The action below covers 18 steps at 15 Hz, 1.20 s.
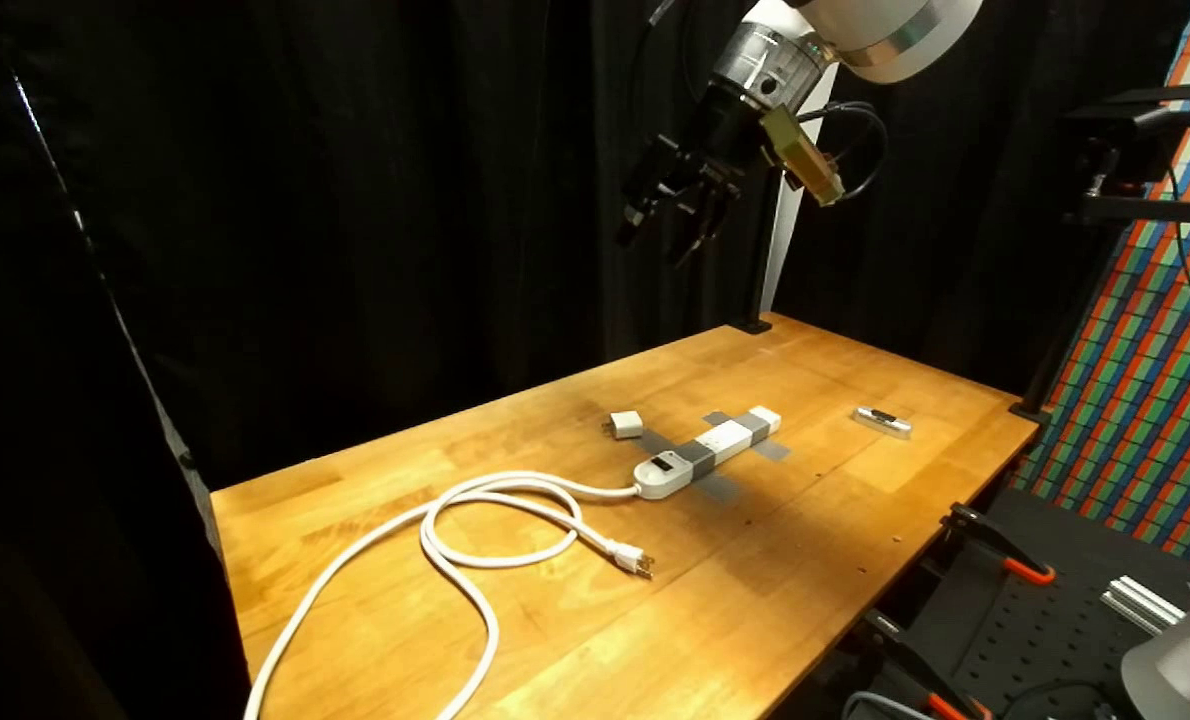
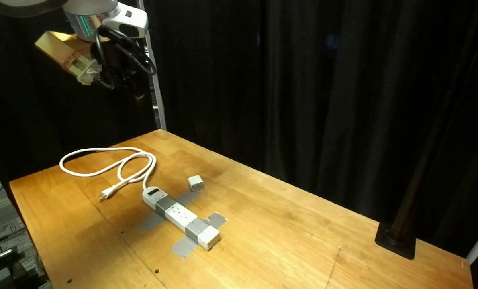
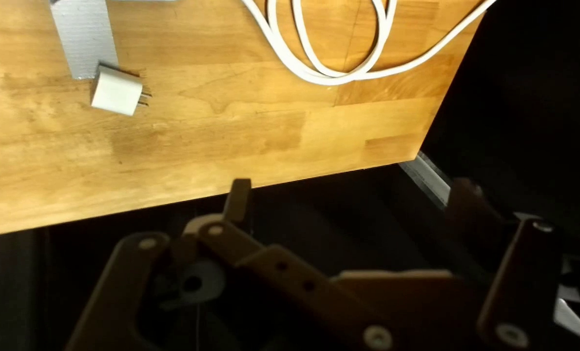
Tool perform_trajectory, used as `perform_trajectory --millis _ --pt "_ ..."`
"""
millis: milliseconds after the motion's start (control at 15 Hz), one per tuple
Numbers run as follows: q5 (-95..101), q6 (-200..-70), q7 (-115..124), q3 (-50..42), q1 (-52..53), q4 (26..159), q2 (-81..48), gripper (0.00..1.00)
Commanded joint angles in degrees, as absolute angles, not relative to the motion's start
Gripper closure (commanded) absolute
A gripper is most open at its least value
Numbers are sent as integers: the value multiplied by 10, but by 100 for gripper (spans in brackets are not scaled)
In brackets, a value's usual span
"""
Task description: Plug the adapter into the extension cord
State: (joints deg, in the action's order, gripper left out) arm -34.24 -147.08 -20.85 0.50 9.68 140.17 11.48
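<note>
The adapter, a small white block, lies on the wooden table beside the power strip in both exterior views (image 1: 627, 425) (image 2: 195, 182). In the wrist view the adapter (image 3: 117, 91) is at the upper left, its two metal prongs pointing right. The extension cord's white strip (image 1: 725, 437) is taped flat to the table and also shows in an exterior view (image 2: 180, 216). Its white cable (image 3: 290, 61) loops at the top of the wrist view. My gripper (image 1: 653, 246) is high above the table, apart from both. In the wrist view its fingers (image 3: 351, 192) are wide apart with nothing between.
Grey tape (image 1: 720, 488) crosses the strip and the table. A small silver and dark object (image 1: 883, 421) lies on the table beyond the strip. A black post base (image 2: 395, 241) stands at the table's edge. Clamps with orange tips (image 1: 1000, 548) grip the front edge.
</note>
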Motion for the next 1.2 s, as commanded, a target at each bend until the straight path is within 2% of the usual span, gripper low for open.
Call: perform_trajectory --millis 0,333,400,800,1133 --pt "-282 -1501 -276 -2 89 1379 85 0" --pt "-293 -1446 -491 -86 112 1299 1 0" --pt "-311 -1431 -536 -55 70 1275 -18 0" --pt "-408 -1376 -796 -18 -25 1138 -144 0" --pt "-454 -1349 -1013 78 -159 1104 -227 0"
